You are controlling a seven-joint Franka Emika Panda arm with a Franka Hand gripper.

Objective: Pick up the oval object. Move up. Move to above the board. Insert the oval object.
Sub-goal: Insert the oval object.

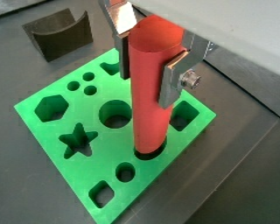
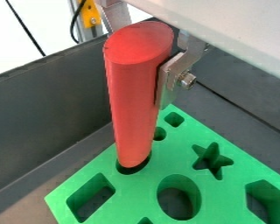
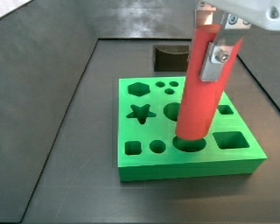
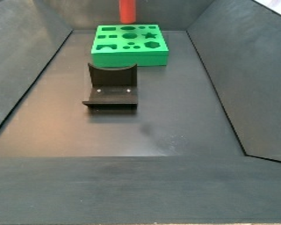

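While the gripper (image 1: 150, 54) clamps the oval object (image 1: 152, 87), its tip is just above the board (image 1: 60, 131); seating and release remain.

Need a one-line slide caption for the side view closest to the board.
Pincer lowers the red peg toward a hole in the green board.

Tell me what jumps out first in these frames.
The red oval object stands upright with its lower end just above a hole of the bright green board, gripped near its top by the gripper. The board's star cut-out and its other shaped holes show clearly. In a side view, the dark fixture sits on the floor just in front of the board.
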